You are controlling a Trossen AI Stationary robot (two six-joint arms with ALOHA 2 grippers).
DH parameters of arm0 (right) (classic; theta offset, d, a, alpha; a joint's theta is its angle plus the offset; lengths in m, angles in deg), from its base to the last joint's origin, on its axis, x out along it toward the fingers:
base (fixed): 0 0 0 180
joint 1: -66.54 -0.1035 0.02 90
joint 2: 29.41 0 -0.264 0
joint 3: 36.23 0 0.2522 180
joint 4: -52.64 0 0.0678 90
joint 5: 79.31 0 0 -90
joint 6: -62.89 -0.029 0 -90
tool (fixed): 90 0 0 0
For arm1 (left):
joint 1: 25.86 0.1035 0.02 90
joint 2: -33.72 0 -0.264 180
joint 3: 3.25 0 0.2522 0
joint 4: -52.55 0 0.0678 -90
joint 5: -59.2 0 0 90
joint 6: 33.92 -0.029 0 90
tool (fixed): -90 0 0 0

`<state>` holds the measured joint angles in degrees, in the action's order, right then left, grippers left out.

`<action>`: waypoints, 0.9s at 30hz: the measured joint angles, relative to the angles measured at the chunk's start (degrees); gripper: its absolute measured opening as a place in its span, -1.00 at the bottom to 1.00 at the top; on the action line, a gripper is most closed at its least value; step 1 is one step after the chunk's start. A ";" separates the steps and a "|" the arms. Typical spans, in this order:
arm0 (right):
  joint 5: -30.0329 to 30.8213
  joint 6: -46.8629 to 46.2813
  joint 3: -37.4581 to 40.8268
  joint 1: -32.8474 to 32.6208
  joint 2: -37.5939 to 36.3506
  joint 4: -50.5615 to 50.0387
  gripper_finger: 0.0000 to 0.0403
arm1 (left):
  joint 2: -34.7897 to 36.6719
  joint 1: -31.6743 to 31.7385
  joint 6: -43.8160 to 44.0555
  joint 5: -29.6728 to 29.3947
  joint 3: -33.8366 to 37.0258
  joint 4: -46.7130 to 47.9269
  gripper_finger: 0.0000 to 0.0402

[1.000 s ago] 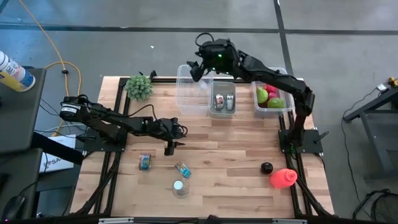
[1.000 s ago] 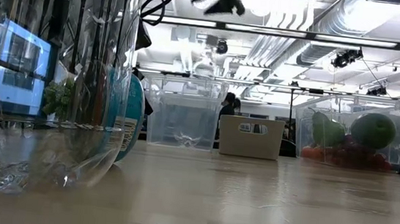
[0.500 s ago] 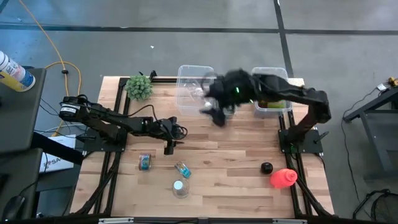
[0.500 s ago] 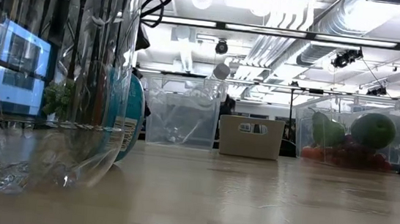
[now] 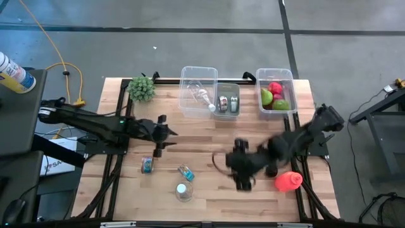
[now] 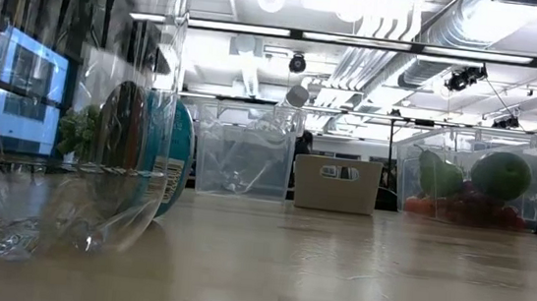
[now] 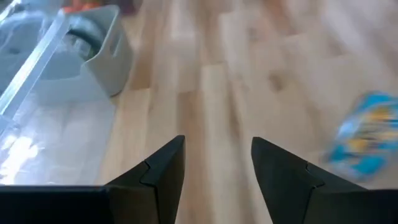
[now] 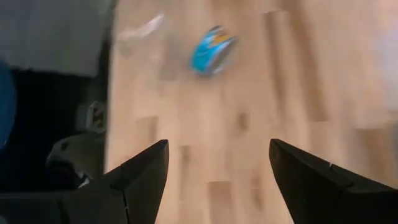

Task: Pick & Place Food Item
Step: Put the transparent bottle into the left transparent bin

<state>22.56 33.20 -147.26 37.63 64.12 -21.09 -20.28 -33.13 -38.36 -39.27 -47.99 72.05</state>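
Since 1 second ago the right arm has swung away from the back bins to the front right of the tabletop, and a clear bottle now lies in the clear bin, neck propped toward the rim. The left arm has pulled back a little toward its own side.

The right gripper is high over bare wood near the black ball and the red item; its fingers stand wide apart and hold nothing. That pose reads as a return after a drop, or a reach for the next thing. The left gripper hangs over the wood just behind the can, fingers partly open and empty.

Of the 3 bins at the back, the clear one holds the bottle, the grey bin holds 2 metal cans, and the fruit bin holds green and red fruit. The blue packet and another clear bottle lie loose at the front, probably still unsorted.
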 joint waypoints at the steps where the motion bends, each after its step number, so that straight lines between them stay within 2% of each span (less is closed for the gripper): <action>1: 0.22 -0.33 1.90 -1.57 0.19 2.44 0.32 | 2.19 -0.72 1.14 0.21 0.00 1.07 -0.12; 3: 1.31 -0.97 5.63 -4.36 0.59 7.75 0.32 | 6.18 -2.42 3.12 0.62 0.00 1.73 -0.12; 7: 8.36 -2.30 12.84 -8.53 0.58 17.91 0.32 | 10.65 -5.97 4.94 5.00 -0.04 -1.11 -0.12; 12: 16.42 -3.30 20.37 -12.14 0.59 31.70 0.32 | 10.92 -9.61 8.97 11.30 0.00 -4.98 -0.12; 17: 16.81 -3.83 25.00 -14.61 0.58 40.55 0.32 | 8.71 -12.46 6.03 18.02 0.02 -9.64 -0.12; 21: 18.95 -6.68 25.97 -15.91 0.58 43.24 0.32 | 7.19 -14.87 1.45 17.09 0.02 -12.46 -0.05; 25: 19.94 -6.74 26.12 -16.82 0.58 43.34 0.32 | 6.52 -16.69 2.01 14.92 0.00 -13.64 0.15; 27: 19.95 -6.68 26.12 -16.92 0.58 43.28 0.32 | 5.92 -17.69 5.20 12.53 0.00 -13.49 0.29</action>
<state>42.51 26.52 -121.15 20.71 64.70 22.20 -14.36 -50.81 -33.15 -26.75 -47.99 58.56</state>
